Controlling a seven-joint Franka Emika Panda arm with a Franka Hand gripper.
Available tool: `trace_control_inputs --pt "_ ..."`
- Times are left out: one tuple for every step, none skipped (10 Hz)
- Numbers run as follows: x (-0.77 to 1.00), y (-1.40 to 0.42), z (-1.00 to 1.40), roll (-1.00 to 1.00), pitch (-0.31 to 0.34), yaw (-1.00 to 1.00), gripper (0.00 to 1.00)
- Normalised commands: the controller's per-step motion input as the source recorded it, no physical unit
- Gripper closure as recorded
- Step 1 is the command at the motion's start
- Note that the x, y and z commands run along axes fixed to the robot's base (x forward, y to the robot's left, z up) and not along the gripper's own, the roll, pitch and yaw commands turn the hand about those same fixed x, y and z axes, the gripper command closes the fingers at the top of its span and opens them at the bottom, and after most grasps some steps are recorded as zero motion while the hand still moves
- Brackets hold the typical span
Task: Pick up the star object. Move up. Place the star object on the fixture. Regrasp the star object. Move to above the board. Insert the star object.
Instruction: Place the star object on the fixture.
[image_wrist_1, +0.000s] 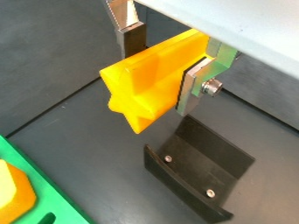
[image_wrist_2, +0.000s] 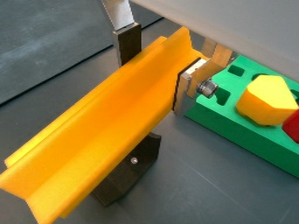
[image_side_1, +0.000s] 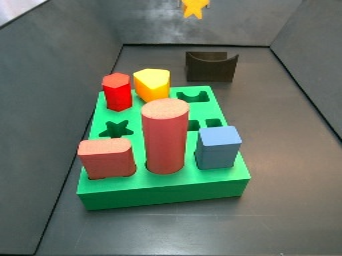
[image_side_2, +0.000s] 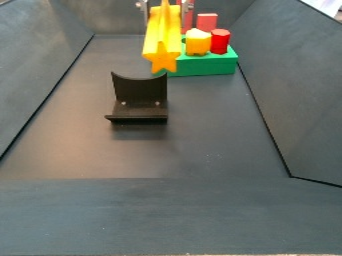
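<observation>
My gripper (image_wrist_1: 163, 66) is shut on the star object (image_wrist_1: 146, 87), an orange-yellow ridged prism, and grips it near one end between the silver fingers (image_wrist_1: 194, 86). It also shows in a wrist view (image_wrist_2: 160, 66), where the star object (image_wrist_2: 100, 144) runs out long from the jaws. The star object (image_side_2: 162, 40) hangs in the air above the fixture (image_side_2: 138, 97), apart from it. The dark fixture (image_wrist_1: 201, 171) lies below the gripper. The green board (image_side_1: 160, 192) has an empty star hole (image_side_1: 118, 128). The star object's tip (image_side_1: 197, 8) shows at the frame's upper edge.
On the board stand a red hexagonal peg (image_side_1: 118, 91), a yellow five-sided peg (image_side_1: 152, 82), a tall red cylinder (image_side_1: 166, 135), a salmon block (image_side_1: 104, 157) and a blue cube (image_side_1: 219, 146). Dark sloping walls enclose the floor (image_side_2: 147, 150).
</observation>
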Motion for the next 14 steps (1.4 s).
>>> trace_control_inputs --pt "0.6 -0.01 0.0 -0.16 0.126 -0.07 1.0" --pt "0.49 0.0 0.0 -0.16 0.129 -0.06 1.0" --pt "0.61 -0.3 -0.03 -1.0 0.031 0.04 1.0" --pt "0.56 -0.29 -0.03 -1.0 0.033 0.04 1.0" --pt "0.45 -0.13 -0.02 -1.0 0.044 0.04 1.0" --pt "0.34 -0.05 -0.01 -1.0 0.06 0.03 1.0" --pt "0.27 -0.01 0.0 -1.0 0.074 0.03 1.0" --pt "0.22 0.01 -0.01 -1.0 0.082 0.02 1.0" --pt "0.13 0.02 -0.01 -1.0 0.096 0.01 1.0" --pt "0.05 0.04 -0.01 -1.0 0.108 0.0 1.0" --pt "0.04 0.04 -0.01 -1.0 0.111 -0.01 1.0" --pt "0.05 0.03 -0.01 -1.0 0.119 -0.03 1.0" --pt "0.07 0.04 -0.02 -1.0 0.135 -0.05 1.0" --pt "0.09 0.04 -0.02 -1.0 0.158 -0.07 1.0"
